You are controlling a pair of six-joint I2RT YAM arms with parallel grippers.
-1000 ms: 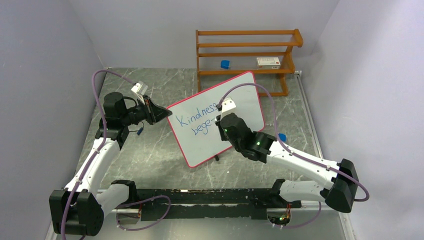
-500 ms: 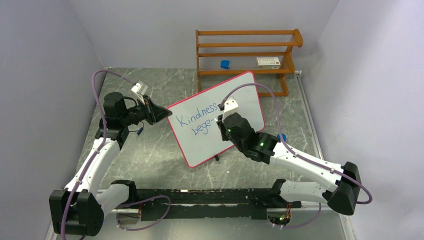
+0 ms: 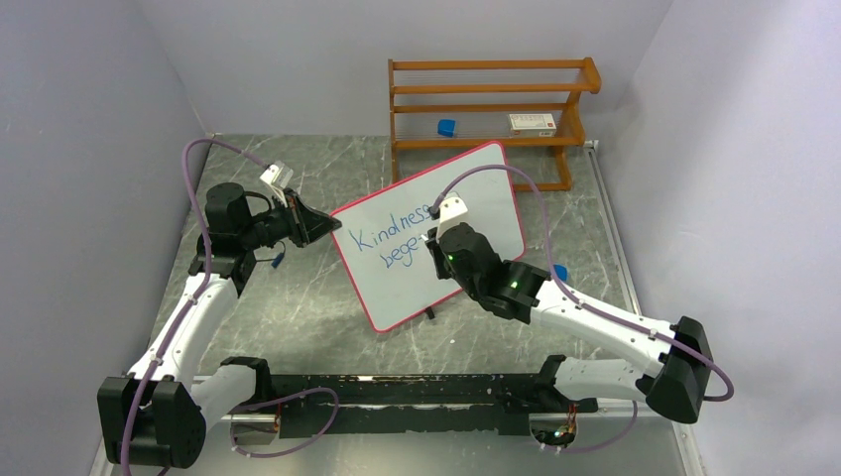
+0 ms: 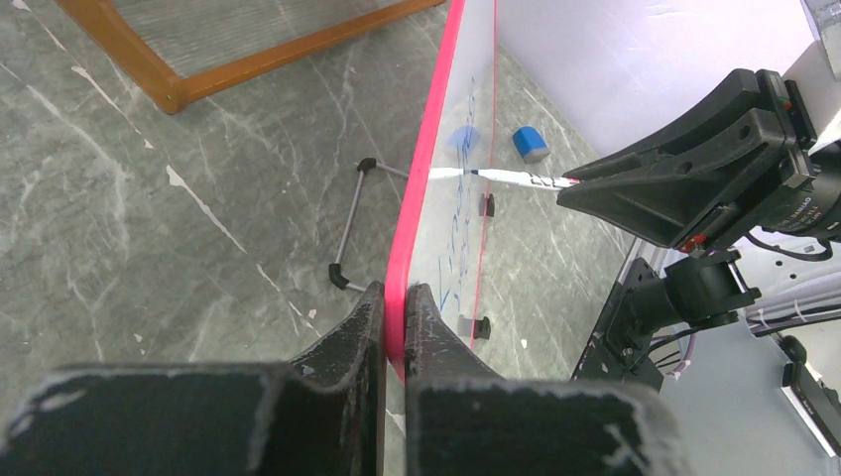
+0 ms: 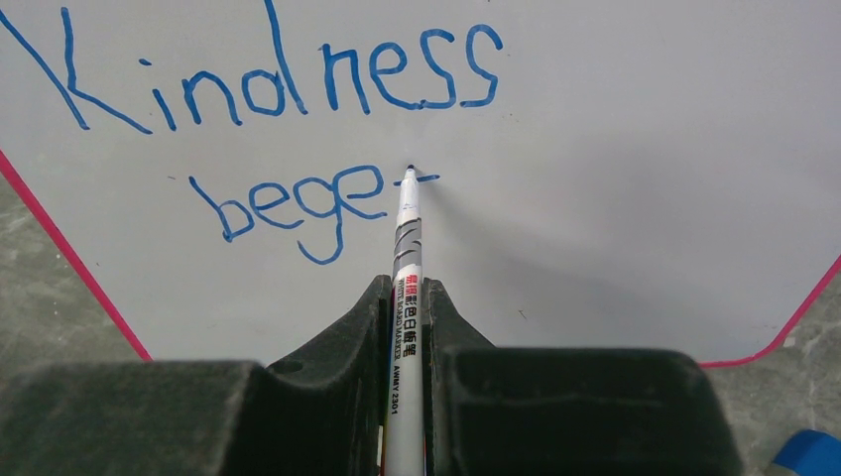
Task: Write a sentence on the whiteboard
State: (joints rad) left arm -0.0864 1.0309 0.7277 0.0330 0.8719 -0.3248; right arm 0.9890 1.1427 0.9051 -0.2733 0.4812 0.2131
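The whiteboard with its red-pink rim stands tilted on the table. My left gripper is shut on its left edge; in the left wrist view both fingers pinch the rim. My right gripper is shut on a white marker, its tip touching the board. The sentence in blue reads "Kindness" with "bege" and a short dash below it; the tip sits at that dash. The writing also shows in the top view.
A wooden rack stands behind the board, holding a blue block and a small white box. A blue cap lies on the table right of the board. The board's black wire feet rest behind it.
My right gripper shifted slightly right and then back left along the second line with the marker. The left gripper and board have not moved.
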